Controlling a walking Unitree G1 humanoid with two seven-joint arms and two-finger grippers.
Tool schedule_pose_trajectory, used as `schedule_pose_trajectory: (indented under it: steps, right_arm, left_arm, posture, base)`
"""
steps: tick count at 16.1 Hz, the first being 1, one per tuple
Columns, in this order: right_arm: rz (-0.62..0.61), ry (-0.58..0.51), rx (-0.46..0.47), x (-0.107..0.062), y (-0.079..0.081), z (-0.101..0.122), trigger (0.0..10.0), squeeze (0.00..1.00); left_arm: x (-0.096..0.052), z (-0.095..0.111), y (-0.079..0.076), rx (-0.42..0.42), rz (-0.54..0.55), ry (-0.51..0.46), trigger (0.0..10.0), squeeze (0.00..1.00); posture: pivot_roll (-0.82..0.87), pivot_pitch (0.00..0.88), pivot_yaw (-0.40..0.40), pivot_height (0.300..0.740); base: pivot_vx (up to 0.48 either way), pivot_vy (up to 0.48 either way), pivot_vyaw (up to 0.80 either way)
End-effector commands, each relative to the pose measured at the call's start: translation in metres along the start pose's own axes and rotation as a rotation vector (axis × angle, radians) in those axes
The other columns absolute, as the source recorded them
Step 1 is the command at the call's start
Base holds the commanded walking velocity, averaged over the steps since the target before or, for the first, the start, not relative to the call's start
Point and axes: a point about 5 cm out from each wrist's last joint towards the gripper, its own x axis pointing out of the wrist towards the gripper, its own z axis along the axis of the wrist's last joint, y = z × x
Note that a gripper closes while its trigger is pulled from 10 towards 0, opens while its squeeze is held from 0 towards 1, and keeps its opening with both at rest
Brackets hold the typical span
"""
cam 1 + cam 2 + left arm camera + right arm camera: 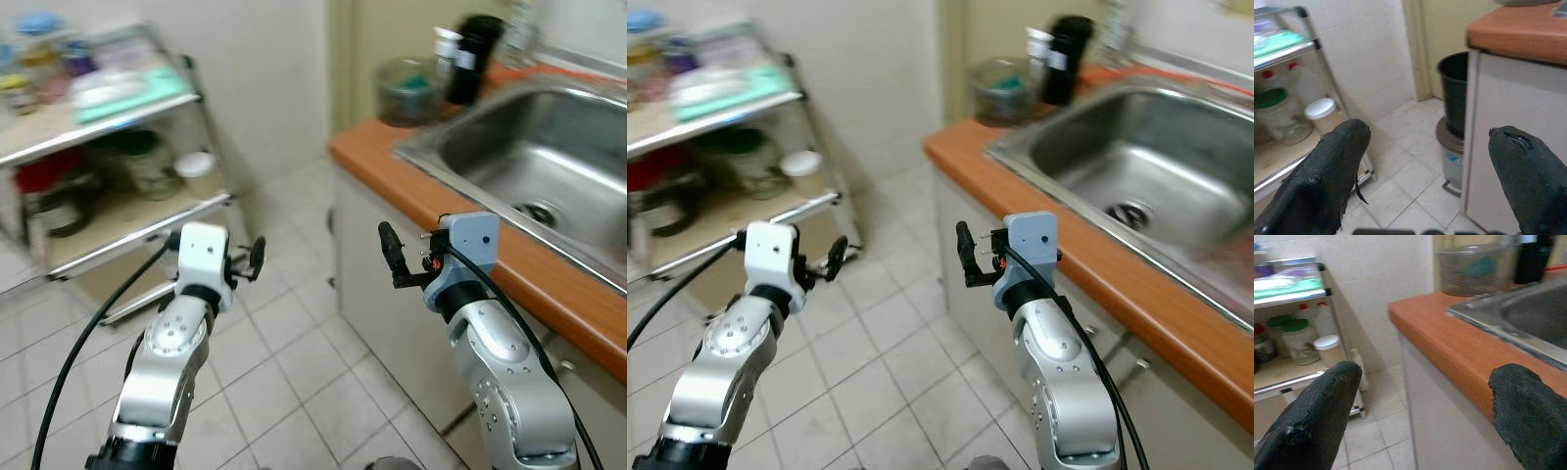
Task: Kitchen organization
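Both arms are hanging in mid-air over the tiled floor, the left gripper (257, 257) and right gripper (390, 257) each spread wide, grasping nothing. The metal shelf rack (147, 108) is standing at 10 o'clock, the steel sink (549, 157) at 2 o'clock.

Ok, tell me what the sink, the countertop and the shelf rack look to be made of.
The sink looks like stainless steel with a brushed finish: grey, with soft, dull reflections. The countertop is smooth and orange-brown, probably laminate or coated wood; the views leave that open. The shelf rack has thin, shiny, silver posts and rails, so likely chromed or polished metal.
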Motion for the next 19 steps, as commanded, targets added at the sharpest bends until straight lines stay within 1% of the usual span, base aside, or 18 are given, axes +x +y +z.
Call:
schedule_pose_trajectory:
  steps: [1,2,3,5,6,7,9,11,13,14,15,16,19]
  right_arm:
    - [0.021,0.001,0.011,0.001,0.007,0.001,10.0,1.0]
    - [0.021,0.019,-0.01,0.003,0.009,-0.005,10.0,1.0]
    - [0.004,0.024,-0.009,0.005,0.009,-0.006,10.0,1.0]
    - [-0.024,0.03,0.057,0.006,0.006,-0.003,10.0,1.0]
    - [-0.029,0.022,0.057,0.006,0.005,-0.002,10.0,1.0]
    - [0.016,-0.041,0.019,0.008,0.007,0.008,10.0,1.0]
    - [0.036,-0.071,-0.018,0.008,0.008,0.012,10.0,1.0]
    - [0.044,-0.102,-0.031,0.009,0.009,0.019,10.0,1.0]
    - [0.043,-0.108,0.006,0.008,0.01,0.022,10.0,1.0]
    - [0.067,-0.109,0.005,0.009,0.012,0.023,10.0,1.0]
    - [0.063,-0.105,-0.028,0.01,0.013,0.025,10.0,1.0]
    - [0.063,-0.107,-0.034,0.01,0.013,0.025,10.0,1.0]
    - [0.064,-0.103,0.007,0.008,0.01,0.026,10.0,1.0]
  left_arm:
    - [0.0,-0.001,0.007,0.006,0.021,0.013,10.0,0.0]
    - [-0.002,-0.002,0.007,0.025,0.016,0.0,10.0,0.0]
    - [-0.002,-0.003,0.007,0.043,0.015,-0.004,10.0,0.0]
    - [-0.002,0.003,0.006,0.016,-0.009,-0.01,10.0,0.0]
    - [-0.003,0.005,0.008,0.016,0.002,-0.022,10.0,0.0]
    - [-0.005,0.017,0.009,0.001,0.017,-0.059,10.0,0.0]
    - [-0.007,0.023,0.01,0.015,0.019,-0.082,10.0,0.0]
    - [-0.009,0.028,0.01,0.014,0.006,-0.096,10.0,0.0]
    - [-0.007,0.029,0.011,-0.001,0.034,-0.099,10.0,0.0]
    - [-0.005,0.03,0.013,0.015,0.056,-0.093,10.0,0.0]
    - [-0.004,0.031,0.013,0.027,0.059,-0.097,10.0,0.0]
    - [-0.004,0.032,0.013,0.025,0.059,-0.098,10.0,0.0]
    - [-0.007,0.031,0.014,0.012,0.065,-0.088,10.0,0.0]
  posture:
    - [-0.19,0.0,0.137,0.74]
    - [-0.18,0.0,0.151,0.74]
    - [-0.17,0.0,0.15,0.74]
    - [-0.15,0.0,0.138,0.74]
    - [-0.15,0.0,0.138,0.74]
    - [-0.12,0.0,0.122,0.74]
    - [-0.11,0.0,0.118,0.74]
    - [-0.11,0.0,0.11,0.74]
    - [-0.11,0.0,0.098,0.74]
    - [-0.11,0.0,0.097,0.74]
    - [-0.12,0.0,0.097,0.74]
    - [-0.12,0.0,0.096,0.74]
    - [-0.11,0.0,0.101,0.74]
  base:
    - [0.0,0.0,-0.8]
    - [0.0,0.0,-0.8]
    - [0.0,0.0,-0.8]
    - [0.0,0.0,-0.8]
    - [0.0,0.0,-0.8]
    - [0.0,0.0,-0.8]
    - [0.0,0.0,-0.8]
    - [0.0,0.0,-0.8]
    - [0.0,0.0,-0.8]
    - [0.0,0.0,-0.8]
    - [0.0,0.0,-0.8]
    - [0.0,0.0,-0.8]
    - [0.0,0.0,-0.8]
